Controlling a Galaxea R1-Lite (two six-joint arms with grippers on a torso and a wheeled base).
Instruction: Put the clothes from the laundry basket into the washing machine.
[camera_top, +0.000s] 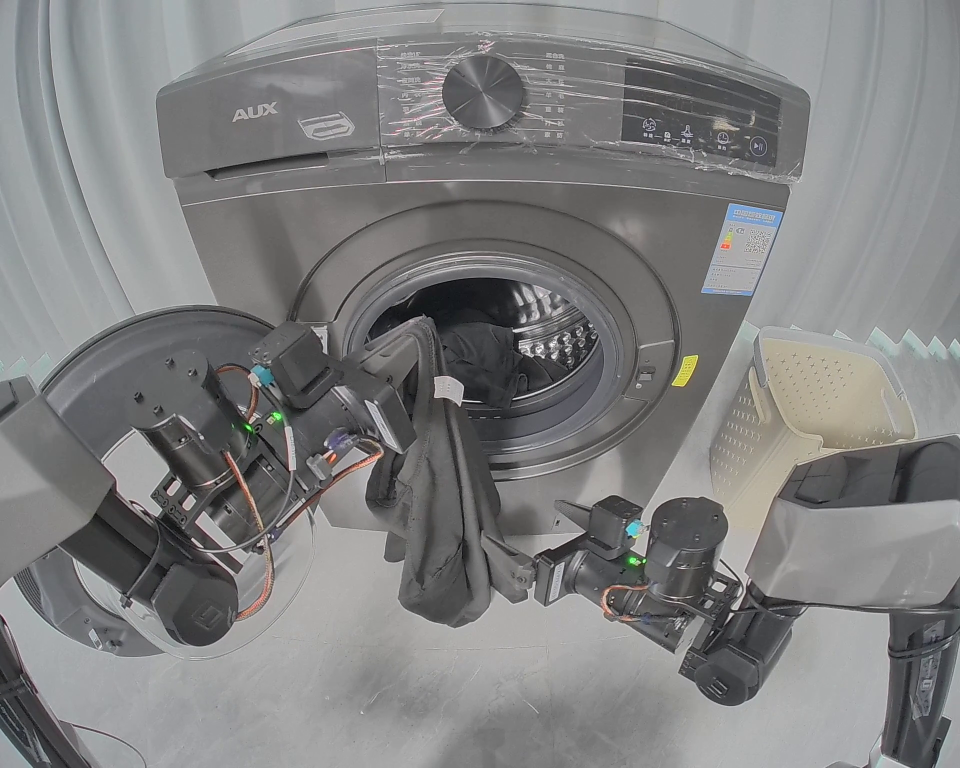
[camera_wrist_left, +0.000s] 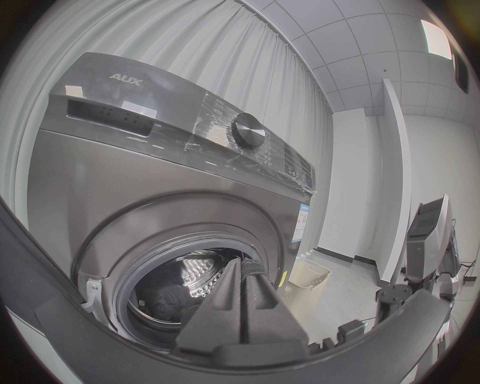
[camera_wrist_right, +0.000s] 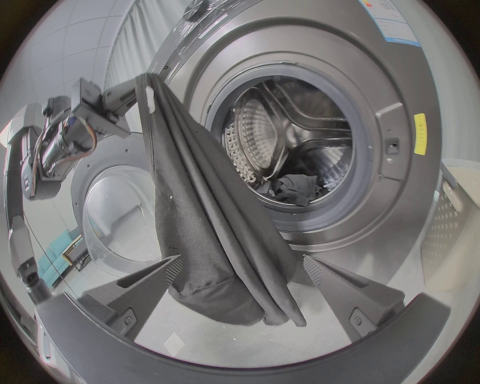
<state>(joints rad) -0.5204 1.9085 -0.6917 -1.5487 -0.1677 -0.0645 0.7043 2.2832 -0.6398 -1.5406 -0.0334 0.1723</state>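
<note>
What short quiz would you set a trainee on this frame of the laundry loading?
1. True or false: the right gripper is shut on the dark garment.
2. What holds the dark garment's upper end? A: left gripper. B: right gripper. C: both grippers.
3. Fill in: a second dark cloth lies inside the ___.

Key: 1 false, the right gripper is open, with a finger on either side of the hanging cloth. 2 A. 3 drum.
</note>
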